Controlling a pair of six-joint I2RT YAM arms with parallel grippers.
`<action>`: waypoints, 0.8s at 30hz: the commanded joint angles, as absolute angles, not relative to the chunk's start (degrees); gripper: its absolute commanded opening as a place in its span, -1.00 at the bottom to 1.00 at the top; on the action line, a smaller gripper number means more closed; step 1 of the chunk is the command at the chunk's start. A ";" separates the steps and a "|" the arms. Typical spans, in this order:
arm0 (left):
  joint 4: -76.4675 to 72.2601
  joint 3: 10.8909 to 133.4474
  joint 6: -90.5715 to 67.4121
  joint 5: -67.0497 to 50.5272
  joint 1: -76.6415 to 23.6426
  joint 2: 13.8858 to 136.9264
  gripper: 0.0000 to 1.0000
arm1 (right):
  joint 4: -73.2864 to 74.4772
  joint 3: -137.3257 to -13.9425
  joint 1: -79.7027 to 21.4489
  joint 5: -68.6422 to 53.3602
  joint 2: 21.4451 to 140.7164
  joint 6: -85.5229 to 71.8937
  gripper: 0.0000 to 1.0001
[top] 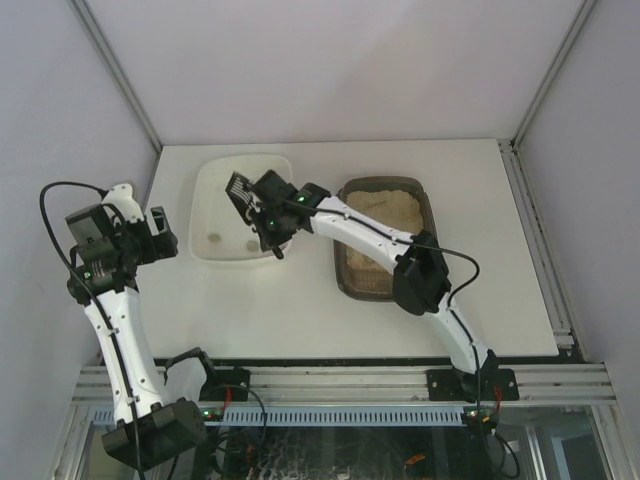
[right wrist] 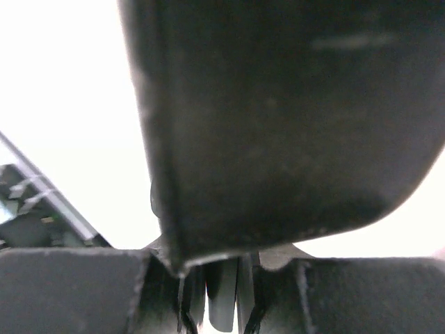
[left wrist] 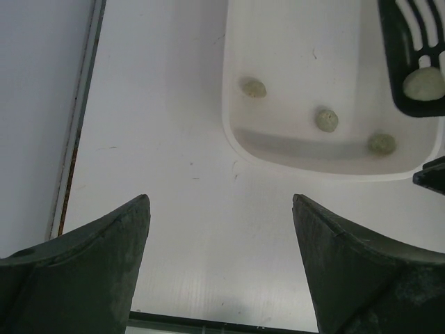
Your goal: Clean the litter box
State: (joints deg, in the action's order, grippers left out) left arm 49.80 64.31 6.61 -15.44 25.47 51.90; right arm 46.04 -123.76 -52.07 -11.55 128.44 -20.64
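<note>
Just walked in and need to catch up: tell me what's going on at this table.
The right claw grips a black slotted scoop, held over the white tub with one clump on it. Three clumps lie in the tub. The litter box, with sandy litter, sits to the tub's right in the top view. The left claw is open and empty, above the table beside the tub.

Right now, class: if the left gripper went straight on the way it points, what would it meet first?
Probably the bare white table top, just short of the white rounded plastic tub: the open left gripper seems tilted down. Depth is unclear, so the tub's rim is possible instead.
</note>
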 commanded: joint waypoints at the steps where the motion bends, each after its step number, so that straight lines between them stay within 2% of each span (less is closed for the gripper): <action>1: 48.24 63.90 5.71 -14.88 25.81 50.60 0.74 | 61.73 -132.48 -55.90 9.38 133.08 -11.70 -1.00; 8: 47.13 63.33 3.78 -15.35 25.83 50.94 0.74 | 61.54 -134.76 -59.47 29.20 136.39 -6.06 -1.00; 16: 47.54 63.45 4.05 -17.05 25.84 51.41 0.75 | 57.92 -132.74 -59.82 32.89 133.27 -5.12 -1.00; 19: 48.76 64.42 4.55 -20.58 25.71 52.03 0.75 | 52.80 -128.09 -59.16 28.04 126.10 -7.88 -1.00; 23: 50.93 67.84 2.14 -25.96 24.67 54.31 0.77 | 41.90 -114.09 -54.10 11.30 111.89 -14.08 -1.00; 24: 50.07 68.56 0.46 -26.06 23.40 54.27 0.93 | 39.95 -111.30 -51.74 7.25 108.73 -15.98 -1.00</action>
